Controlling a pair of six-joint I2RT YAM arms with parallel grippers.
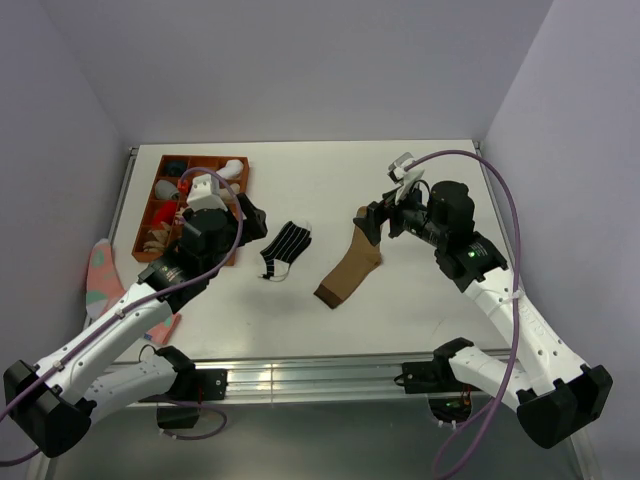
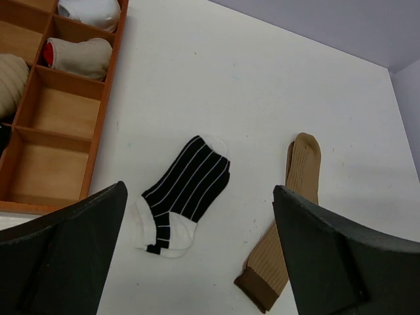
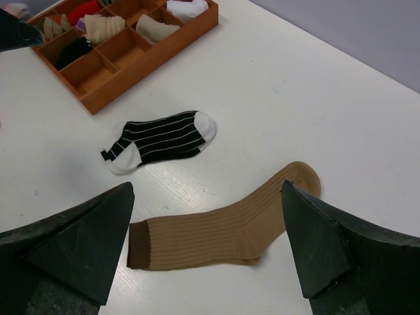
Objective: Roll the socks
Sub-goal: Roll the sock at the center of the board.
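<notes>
Left end effector point(image 2: 199, 193) and right end effector point(image 3: 207, 190) gape wide — striped sock point(image 1: 285, 252), tan sock point(image 1: 350, 272) flat.

Flat white rectangular tabletop point(image 1: 330, 190), matte, a few tiny specks on the surface. Boxed in on three sides by plain pale lavender-grey panels: back wall point(image 1: 300, 60), left wall point(image 1: 50, 150) and right wall point(image 1: 585, 120), all bare, each reaching down to a table edge. Ribbed silver aluminium rail point(image 1: 310, 378) runs along the near edge. Below it, dull grey floor point(image 1: 330, 440). Light even and diffuse. Shadows on the tabletop soft and short.
</notes>
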